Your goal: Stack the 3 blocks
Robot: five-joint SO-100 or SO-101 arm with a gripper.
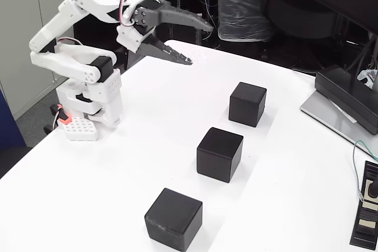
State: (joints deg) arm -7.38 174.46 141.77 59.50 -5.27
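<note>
Blocks, three matte black cubes with rounded edges, are sitting apart in a diagonal row on the white table: far, middle, near. None is stacked, so the first pick is pending. The dark two-finger gripper is hovering spread, pinching nothing, needing to descend over one cube.

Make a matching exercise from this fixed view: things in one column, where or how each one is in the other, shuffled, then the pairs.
Things:
1. gripper
2. near block
3. far block
4. robot base

Places or states:
A. lowest in the picture, at the bottom edge
B. raised above the table, open, holding nothing
C. standing at the table's left edge
D. farthest up the row of three

Pairs: 1-B, 2-A, 3-D, 4-C
</note>
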